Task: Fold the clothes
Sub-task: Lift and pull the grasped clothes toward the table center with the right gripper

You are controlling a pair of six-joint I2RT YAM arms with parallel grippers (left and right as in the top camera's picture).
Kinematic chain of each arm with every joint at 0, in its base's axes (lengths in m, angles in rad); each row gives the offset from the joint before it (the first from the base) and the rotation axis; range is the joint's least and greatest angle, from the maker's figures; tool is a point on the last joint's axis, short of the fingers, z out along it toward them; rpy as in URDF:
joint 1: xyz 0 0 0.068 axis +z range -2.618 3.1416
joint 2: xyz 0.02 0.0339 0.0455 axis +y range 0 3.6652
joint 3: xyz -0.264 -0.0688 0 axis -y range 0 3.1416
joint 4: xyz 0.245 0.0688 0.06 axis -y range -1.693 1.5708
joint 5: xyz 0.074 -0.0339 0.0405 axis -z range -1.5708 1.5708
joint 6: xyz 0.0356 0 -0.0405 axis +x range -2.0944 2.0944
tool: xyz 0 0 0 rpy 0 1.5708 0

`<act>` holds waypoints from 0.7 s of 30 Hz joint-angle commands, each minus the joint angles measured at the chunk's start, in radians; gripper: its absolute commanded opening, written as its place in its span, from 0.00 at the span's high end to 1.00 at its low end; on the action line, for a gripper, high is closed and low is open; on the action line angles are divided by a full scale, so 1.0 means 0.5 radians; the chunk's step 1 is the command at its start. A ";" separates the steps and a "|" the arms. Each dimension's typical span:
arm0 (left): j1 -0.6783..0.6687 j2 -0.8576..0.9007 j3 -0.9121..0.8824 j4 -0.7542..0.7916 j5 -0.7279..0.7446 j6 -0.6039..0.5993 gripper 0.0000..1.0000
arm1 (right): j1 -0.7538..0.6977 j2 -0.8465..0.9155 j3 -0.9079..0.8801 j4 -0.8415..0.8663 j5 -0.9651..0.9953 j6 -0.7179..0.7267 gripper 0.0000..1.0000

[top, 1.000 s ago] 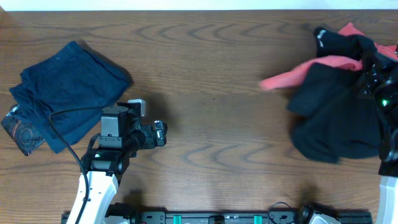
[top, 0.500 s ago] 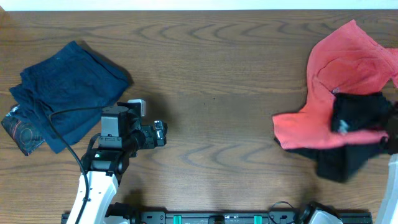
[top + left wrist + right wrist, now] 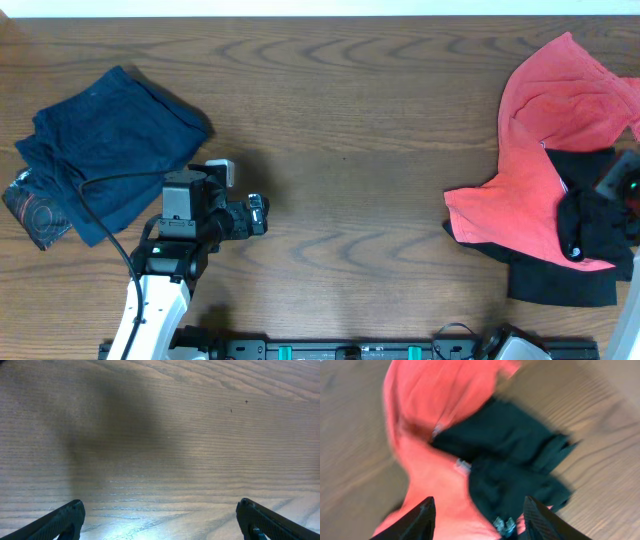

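- Two sets of jaws open: left gripper (image 3: 159,520) wide over table (image 3: 160,435), right gripper (image 3: 478,510) half open above coral-red T-shirt (image 3: 540,120) plus black garment (image 3: 560,285) at 3 o'clock
- navy garments (image 3: 100,140) at 9

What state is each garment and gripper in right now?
coral-red T-shirt: unfolded, rumpled, at the right end of the table, overlapping the black garment.
black garment: unfolded, bunched, partly under and partly over the T-shirt.
dark navy garments: loose heap at the left end, not neatly folded.
left gripper: open, empty, over bare tabletop.
right gripper: open, above the red and black fabric; view blurred.
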 commanded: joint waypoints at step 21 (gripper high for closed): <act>-0.006 0.002 0.039 0.002 0.018 -0.018 0.02 | 0.126 1.093 -0.237 0.659 -0.819 -0.340 0.64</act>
